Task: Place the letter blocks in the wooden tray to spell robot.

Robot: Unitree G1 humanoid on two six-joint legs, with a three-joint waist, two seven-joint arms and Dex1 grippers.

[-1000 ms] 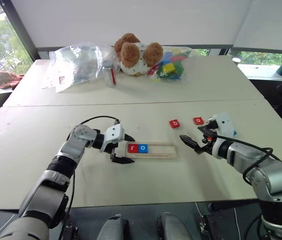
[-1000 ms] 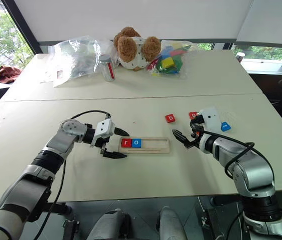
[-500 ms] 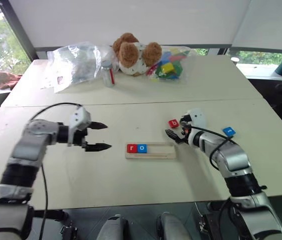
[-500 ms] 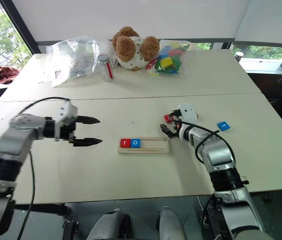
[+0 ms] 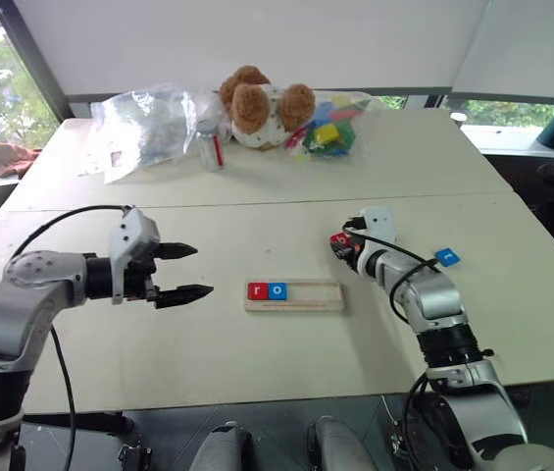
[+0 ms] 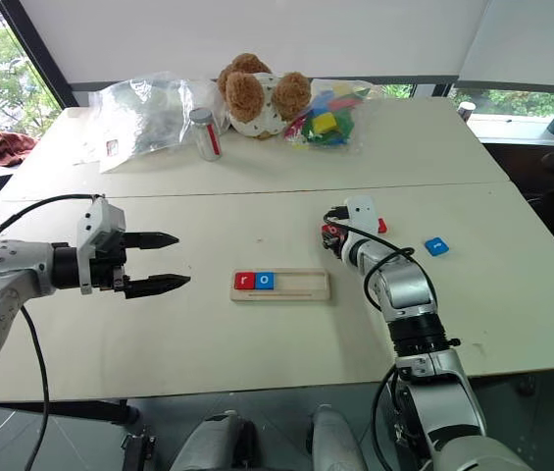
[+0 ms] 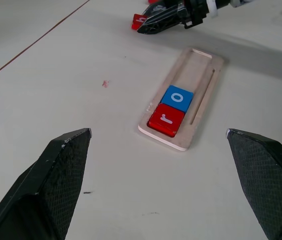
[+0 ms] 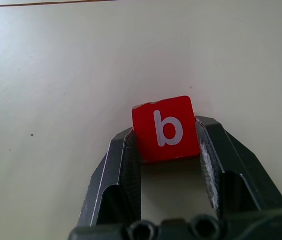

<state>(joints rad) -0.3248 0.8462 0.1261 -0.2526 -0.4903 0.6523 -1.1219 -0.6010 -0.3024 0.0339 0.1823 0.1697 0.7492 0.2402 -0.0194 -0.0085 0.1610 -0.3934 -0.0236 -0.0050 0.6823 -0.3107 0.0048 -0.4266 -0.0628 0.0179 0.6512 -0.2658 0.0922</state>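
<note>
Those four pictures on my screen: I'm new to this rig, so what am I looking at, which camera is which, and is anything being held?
You see a two-armed humanoid robot at a pale table. The two wide pictures come from its head, looking down over both arms. The other two come from a camera on each wrist, looking along that gripper's black fingers.

The wooden tray holds a red "r" block and a blue "o" block side by side. The right gripper is shut on the red "b" block, which looks to rest on the table. A blue block lies beyond that arm. The left gripper is open, holding nothing, off to the tray's left.

At the far edge sit a teddy bear, plastic bags and a can.
</note>
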